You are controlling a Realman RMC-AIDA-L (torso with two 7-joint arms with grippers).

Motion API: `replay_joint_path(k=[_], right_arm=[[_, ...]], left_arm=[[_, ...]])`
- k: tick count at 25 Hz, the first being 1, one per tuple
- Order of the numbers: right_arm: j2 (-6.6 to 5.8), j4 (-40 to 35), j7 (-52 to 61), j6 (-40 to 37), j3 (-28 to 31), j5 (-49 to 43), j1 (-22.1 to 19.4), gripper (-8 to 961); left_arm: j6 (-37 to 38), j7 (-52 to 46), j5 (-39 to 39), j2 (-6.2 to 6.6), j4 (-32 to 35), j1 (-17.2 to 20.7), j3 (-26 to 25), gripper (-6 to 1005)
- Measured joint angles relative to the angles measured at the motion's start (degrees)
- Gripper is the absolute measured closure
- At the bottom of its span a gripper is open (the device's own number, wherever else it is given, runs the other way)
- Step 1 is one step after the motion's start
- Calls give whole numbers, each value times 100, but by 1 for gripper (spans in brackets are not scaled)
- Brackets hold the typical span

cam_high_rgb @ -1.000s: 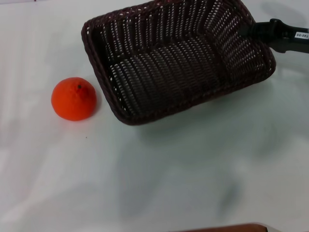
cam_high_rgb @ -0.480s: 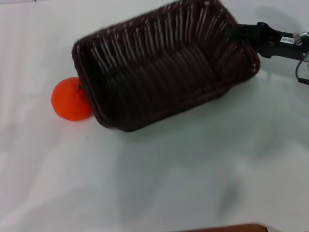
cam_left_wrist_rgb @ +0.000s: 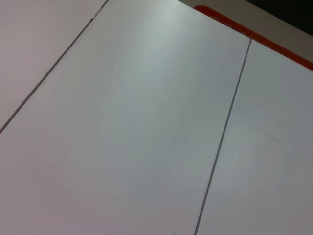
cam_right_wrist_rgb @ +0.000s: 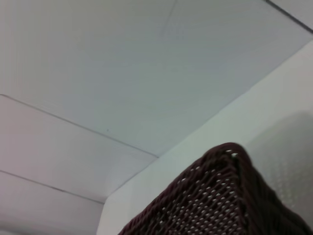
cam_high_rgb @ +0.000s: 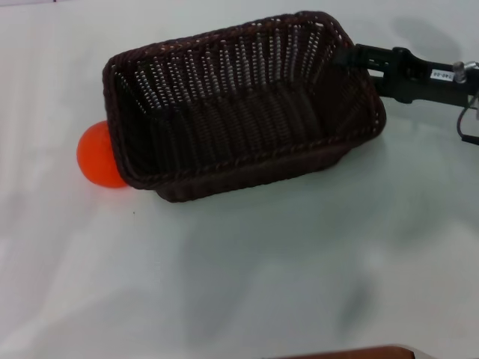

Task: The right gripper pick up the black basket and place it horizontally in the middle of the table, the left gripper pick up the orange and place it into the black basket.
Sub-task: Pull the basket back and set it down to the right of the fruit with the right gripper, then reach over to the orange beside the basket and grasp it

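Our right tool point(cam_high_rgb: 346, 57), now letting go of the black basket point(cam_high_rgb: 239, 108), has swung it leftward over the orange point(cam_high_rgb: 96, 155), which we must still load.

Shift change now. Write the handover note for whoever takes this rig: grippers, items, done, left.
Right gripper: opening to release the far right rim of the black basket.
Left gripper: not in view.
Orange: on the table, left of the basket, partly hidden by its rim.
Done: basket picked up and set down.
Left: draw the right gripper away from the basket, then the left gripper puts the orange inside.
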Motion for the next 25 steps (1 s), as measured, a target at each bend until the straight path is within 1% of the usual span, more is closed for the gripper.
replay_joint_path(k=[1, 2, 6, 8, 11, 14, 17, 19, 21, 22, 25], right_arm=[[-38, -43, 6, 22, -3, 0, -81, 343], [-38, -43, 6, 22, -3, 0, -81, 297], [-173, -71, 10, 71, 9, 33, -203, 112], [-234, -107, -8, 61, 71, 50, -245, 111], [-258, -247, -105, 30, 273, 213, -303, 112], [-245, -353, -465, 126, 444, 781, -387, 112], [-238, -365, -990, 361, 474, 1578, -476, 113], [-215, -341, -1386, 571, 475, 2140, -513, 113], [-151, -291, -1854, 862, 476, 2753, -545, 114], [-94, -272, -2165, 1045, 477, 3122, -560, 114], [42, -246, -2682, 1281, 456, 3676, -548, 115]], left_arm=[[8, 0, 0, 3, 0, 0, 4, 92], [8, 0, 0, 3, 0, 0, 4, 92], [29, -21, 15, 33, -32, 6, 141, 92], [116, -69, 19, 64, -86, 18, 288, 91], [352, -189, 121, 147, -258, 52, 631, 92], [780, -393, 598, 348, -556, 90, 1132, 92], [1266, -594, 1156, 596, -692, 81, 1512, 92], [1621, -633, 1554, 701, -761, 37, 1682, 92], [1962, -643, 1913, 719, -844, -11, 1801, 91], [2200, -669, 2123, 707, -894, -49, 1858, 91], [2656, -821, 2527, 631, -959, -208, 2000, 91]])
